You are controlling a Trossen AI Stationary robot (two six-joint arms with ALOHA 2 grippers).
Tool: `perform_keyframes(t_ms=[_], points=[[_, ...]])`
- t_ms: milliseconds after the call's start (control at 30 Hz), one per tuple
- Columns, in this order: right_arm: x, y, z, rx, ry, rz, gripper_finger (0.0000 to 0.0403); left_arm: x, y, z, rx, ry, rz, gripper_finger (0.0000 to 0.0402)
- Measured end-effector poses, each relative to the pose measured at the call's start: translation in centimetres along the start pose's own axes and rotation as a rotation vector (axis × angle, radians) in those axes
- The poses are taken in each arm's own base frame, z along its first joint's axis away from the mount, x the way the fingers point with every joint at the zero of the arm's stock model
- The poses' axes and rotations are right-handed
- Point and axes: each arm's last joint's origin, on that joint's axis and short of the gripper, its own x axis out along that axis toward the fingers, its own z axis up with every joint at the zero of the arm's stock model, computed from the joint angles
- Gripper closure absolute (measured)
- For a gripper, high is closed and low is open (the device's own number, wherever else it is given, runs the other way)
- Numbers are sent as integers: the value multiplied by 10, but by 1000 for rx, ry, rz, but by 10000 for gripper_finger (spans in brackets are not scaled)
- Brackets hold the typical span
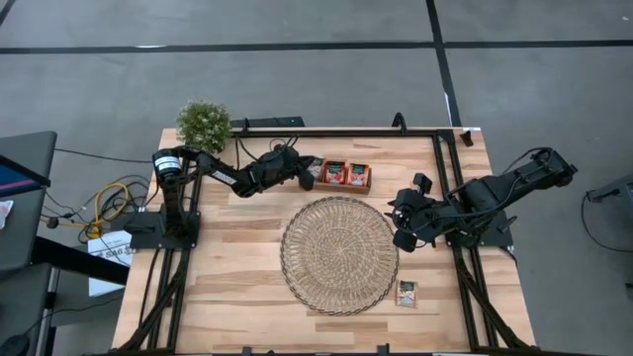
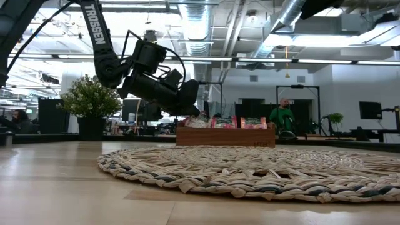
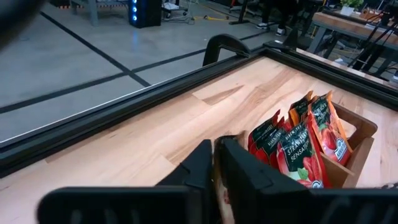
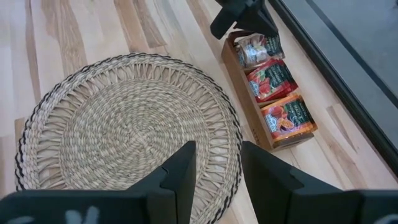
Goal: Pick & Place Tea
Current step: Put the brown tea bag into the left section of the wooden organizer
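Observation:
Red-orange and whitish tea sachets [image 3: 298, 149] stand upright in a small wooden tray [image 1: 346, 187] at the table's far middle. One more sachet [image 1: 406, 293] lies flat on the table, right of the round straw mat [image 1: 339, 255]. My left gripper [image 3: 216, 163] points almost level at the tray's left end [image 4: 244, 38], above the whitish sachets [image 2: 197, 120]. Its fingers stand almost together and I see the edge of a whitish sachet between them. My right gripper [image 4: 217, 165] hangs open and empty, high above the mat's right edge. My left gripper has its fingertips [image 2: 195, 107] right at the whitish sachets in the tray's left end. The fingers themselves hide most of that spot, so whether they touch a sachet I cannot tell.
A potted plant [image 1: 204, 124] stands at the far left corner. A black frame rail [image 3: 124, 106] runs along the far edge behind the tray. Bare wood lies left of the mat and along the near edge. A person [image 2: 284, 115] stands in the room beyond the table.

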Motion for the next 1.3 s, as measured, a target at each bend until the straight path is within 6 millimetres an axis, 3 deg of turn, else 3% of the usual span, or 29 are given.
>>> perform_keyframes(t_ms=[267, 400, 667, 800, 933, 1100, 1300], points=[[0, 0, 0, 0, 0, 0, 285, 0, 0, 0, 26, -2, -1, 285], [0, 0, 0, 0, 0, 0, 285, 0, -1, 5, 45, -44, -11, 262], [0, 0, 0, 0, 0, 0, 285, -18, -10, 48, 29, -168, -59, 259], [-1, 1, -1, -7, 15, 24, 285, -37, -20, 72, -39, -149, -161, 259], [-2, 5, -8, -40, 115, 125, 285, -63, -31, 86, -57, -17, -251, 259], [-10, 13, -22, -62, 267, 242, 285, -102, -37, 94, -135, 188, -267, 259], [-17, 32, -49, -23, 374, 305, 285, -145, -45, 96, -104, 318, -273, 259]])
